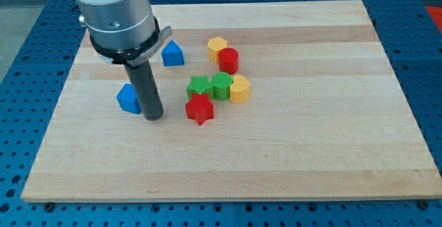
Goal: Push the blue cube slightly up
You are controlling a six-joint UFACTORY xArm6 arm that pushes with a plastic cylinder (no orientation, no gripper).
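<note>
Two blue blocks lie on the wooden board (311, 151). One blue block (128, 98) sits at the view's left, partly hidden by my rod. The other blue block (172, 53) sits higher, near the top middle. Which of them is the cube I cannot tell; both look peaked. My tip (153, 116) rests on the board just right of and slightly below the left blue block, touching or almost touching it. The arm's grey body covers the top left corner.
A yellow block (217, 47) and a red cylinder (228, 60) sit right of the upper blue block. Below them lie a green block (199, 86), another green block (222, 86), a yellow block (239, 88) and a red star (199, 109).
</note>
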